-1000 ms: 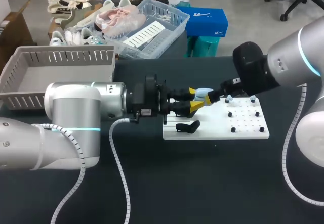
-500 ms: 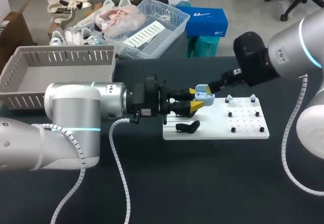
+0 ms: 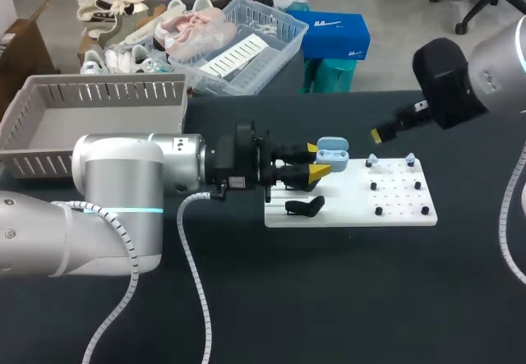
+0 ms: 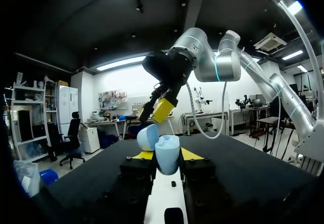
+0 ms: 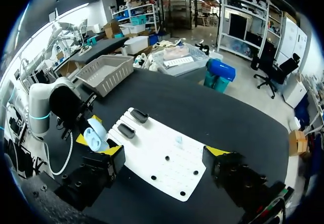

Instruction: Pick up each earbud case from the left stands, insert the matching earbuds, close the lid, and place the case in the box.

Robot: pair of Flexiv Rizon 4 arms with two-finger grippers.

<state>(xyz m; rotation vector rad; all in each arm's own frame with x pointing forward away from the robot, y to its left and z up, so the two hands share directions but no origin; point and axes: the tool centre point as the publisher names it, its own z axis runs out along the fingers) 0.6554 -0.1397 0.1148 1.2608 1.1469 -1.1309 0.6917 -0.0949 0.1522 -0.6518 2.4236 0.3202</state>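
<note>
Worktop [image 3: 329, 298]: dark, carrying a grey slatted box [image 3: 49, 126] at 10 o'clock and a white peg board [image 3: 403, 214] right of centre, toward 3 o'clock.

Left claw [image 3: 316, 159]: clamped from two sides on the earbud case [image 4: 167, 155], held over the board's 10 o'clock corner with the lid [image 3: 331, 143] hinged open.

Right claw [image 5: 163, 155]: fingers wide apart, empty, at 2 o'clock of the case and clear of it.

Earbuds [image 3: 371, 160]: two small pale pieces seated along the board's 12 o'clock edge; shape too small to tell.

Handling, as judged:
- Treat the case as light, rigid, smooth-shelled and prone to slipping.
- Grip across the lower body only, never the lid or hinge.
- Treat each earbud as tiny, glossy and easily dropped.
- Pinch across the sides with light force, then seat without hard pressing.
</note>
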